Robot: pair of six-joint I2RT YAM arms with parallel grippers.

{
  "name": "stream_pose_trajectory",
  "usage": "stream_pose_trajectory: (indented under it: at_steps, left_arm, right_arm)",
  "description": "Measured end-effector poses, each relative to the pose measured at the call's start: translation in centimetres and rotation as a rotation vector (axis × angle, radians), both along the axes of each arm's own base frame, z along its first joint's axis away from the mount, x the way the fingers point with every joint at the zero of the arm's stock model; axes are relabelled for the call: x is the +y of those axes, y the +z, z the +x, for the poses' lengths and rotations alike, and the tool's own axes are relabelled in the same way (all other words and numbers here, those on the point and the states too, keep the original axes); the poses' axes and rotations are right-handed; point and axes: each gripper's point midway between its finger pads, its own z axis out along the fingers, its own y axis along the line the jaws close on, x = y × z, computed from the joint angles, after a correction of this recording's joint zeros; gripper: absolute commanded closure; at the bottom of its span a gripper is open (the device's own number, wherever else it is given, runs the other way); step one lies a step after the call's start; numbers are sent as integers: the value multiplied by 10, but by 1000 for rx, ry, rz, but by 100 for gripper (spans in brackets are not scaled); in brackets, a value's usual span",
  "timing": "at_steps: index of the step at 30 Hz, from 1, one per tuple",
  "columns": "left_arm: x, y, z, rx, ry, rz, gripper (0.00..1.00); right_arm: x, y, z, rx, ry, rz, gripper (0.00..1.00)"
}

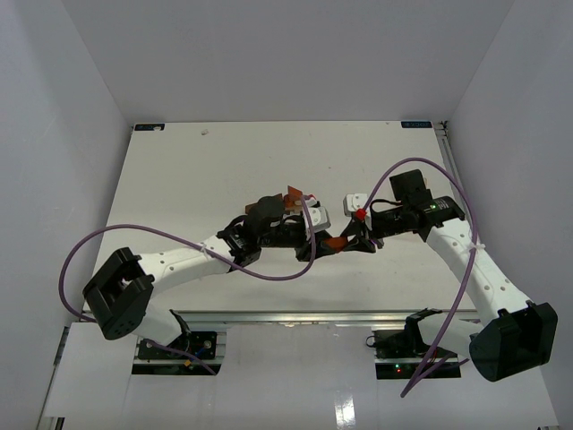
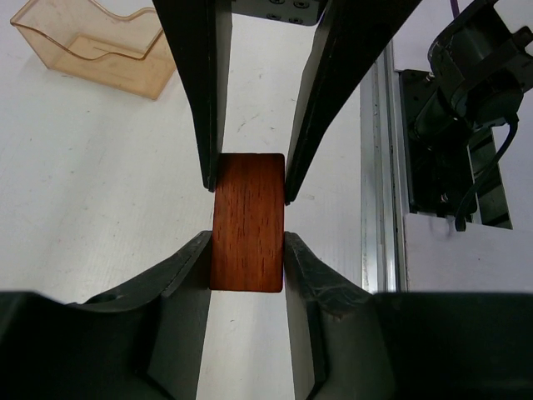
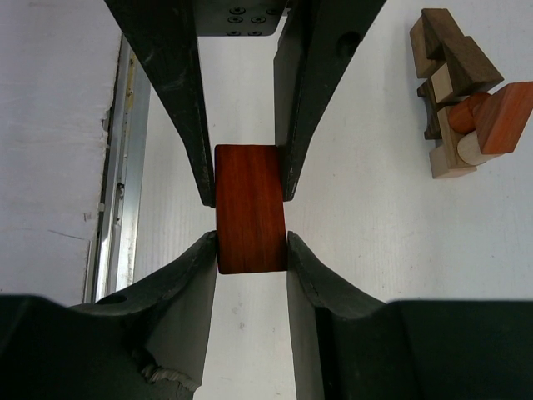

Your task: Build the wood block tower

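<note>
One reddish-brown wood block (image 1: 334, 242) hangs between both grippers over the middle of the table. My left gripper (image 2: 247, 242) is shut on its near end (image 2: 246, 242), both pads pressed on its sides. From the opposite side, my right gripper (image 3: 251, 240) is shut on the same block (image 3: 250, 217). In the top view the left gripper (image 1: 315, 242) and the right gripper (image 1: 354, 237) meet tip to tip. The wood block tower (image 3: 462, 92), a low cluster of tan, reddish and dark blocks, lies on the table at the upper right of the right wrist view.
A clear orange plastic container (image 2: 100, 46) stands on the table in the upper left of the left wrist view. A metal rail (image 2: 379, 208) runs along the table's near edge. Purple cables (image 1: 269, 273) loop from both arms.
</note>
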Motion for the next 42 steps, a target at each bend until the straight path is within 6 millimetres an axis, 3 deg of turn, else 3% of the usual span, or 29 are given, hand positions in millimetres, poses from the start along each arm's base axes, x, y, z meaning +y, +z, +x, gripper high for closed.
stream_pose_trajectory:
  at_steps: [5, 7, 9, 12, 13, 19, 24, 28, 32, 42]
  left_arm:
    - [0, 0, -2, 4, -7, -1, 78]
    - [-1, 0, -2, 7, -8, -2, 87]
    - [-1, 0, -3, 15, -7, -6, 92]
    - [1, -1, -5, 35, -1, -21, 99]
    - [2, -2, -7, 44, 1, -24, 100]
    - [16, -17, -20, 147, 25, -18, 100]
    - [29, -8, -26, 234, 48, -42, 100]
    - [40, 10, -29, 333, 34, -89, 100]
    - [47, 21, -38, 431, -17, -106, 100]
    - [46, 29, -75, 598, -243, -46, 100]
  right_arm:
    - [0, 1, 0, 2, -6, -5, 82]
    - [0, 1, 0, 4, -8, -7, 73]
    - [0, 1, 0, 7, -9, -6, 59]
    - [1, 1, 0, 16, -12, -4, 16]
    - [1, 2, -1, 19, -13, -1, 8]
    - [-1, 11, 6, -43, -29, -6, 10]
    - [-4, 43, 7, -247, 6, 20, 10]
    - [-5, 58, -9, -483, 134, 60, 10]
    - [-5, 47, -34, -580, 250, 98, 3]
    - [12, 45, -48, -553, 407, 169, 34]
